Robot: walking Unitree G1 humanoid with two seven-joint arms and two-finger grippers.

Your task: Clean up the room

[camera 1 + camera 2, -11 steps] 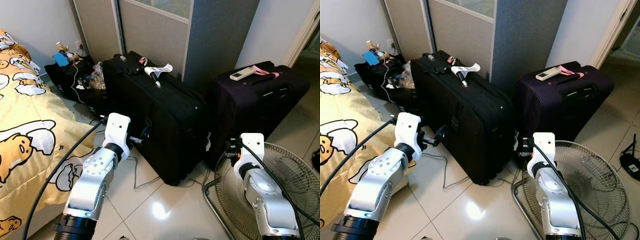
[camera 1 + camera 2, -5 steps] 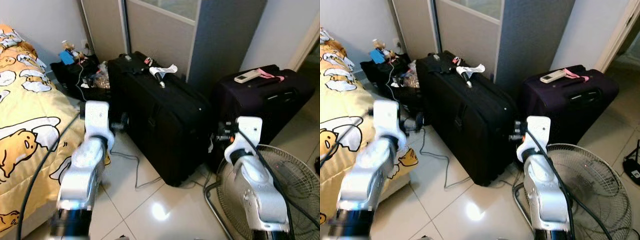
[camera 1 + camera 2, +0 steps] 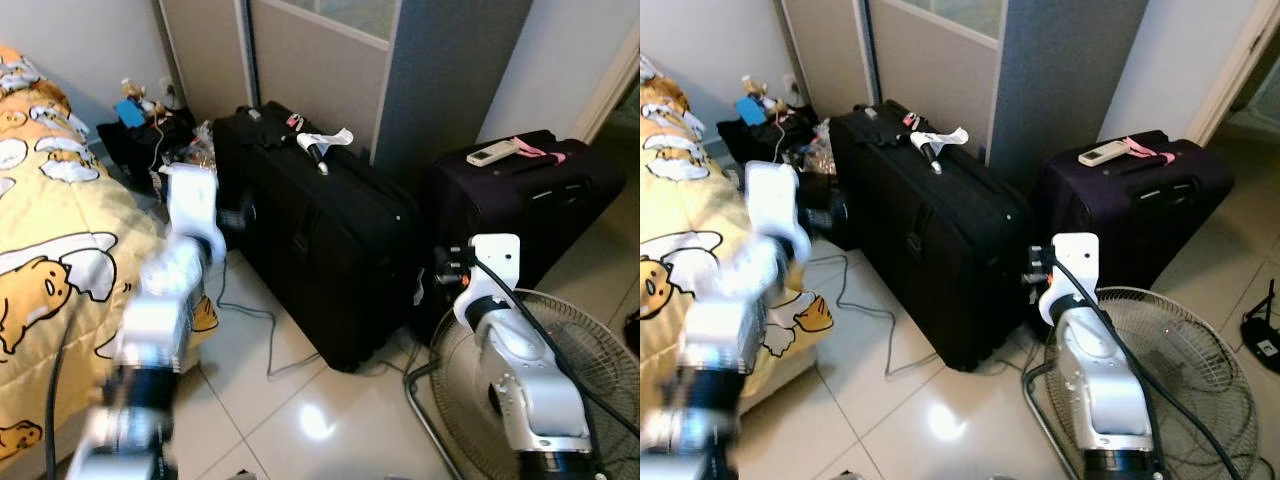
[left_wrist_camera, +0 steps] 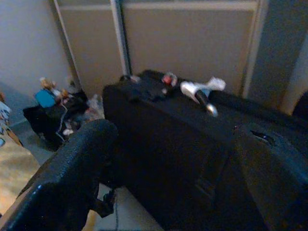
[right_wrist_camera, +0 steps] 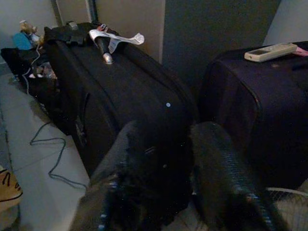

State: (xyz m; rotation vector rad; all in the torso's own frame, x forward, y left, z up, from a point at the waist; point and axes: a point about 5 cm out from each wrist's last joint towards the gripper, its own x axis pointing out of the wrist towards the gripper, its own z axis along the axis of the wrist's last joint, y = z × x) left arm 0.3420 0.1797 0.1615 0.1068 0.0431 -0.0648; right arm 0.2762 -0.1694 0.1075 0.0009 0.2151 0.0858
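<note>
The big black suitcase stands on its long edge on the glossy tiled floor, its fabric sides matte and boxy. On its top edge lie a dark-handled tool wrapped in white paper and some small dark items. To its right stands a purple soft-sided suitcase with a slim white remote and a pink ribbon on its flat top. Behind its left end sits a low black bag heaped with clutter. A thin grey cable snakes over the tiles along its front. Left of the suitcase is a bed with a yellow cartoon-print cover.

The left end effector, blurred, is raised near the suitcase's left end; its textured black fingers are spread wide and hold nothing. The right end effector hangs by the suitcase's right corner, above a round wire fan grille, fingers parted and empty.
</note>
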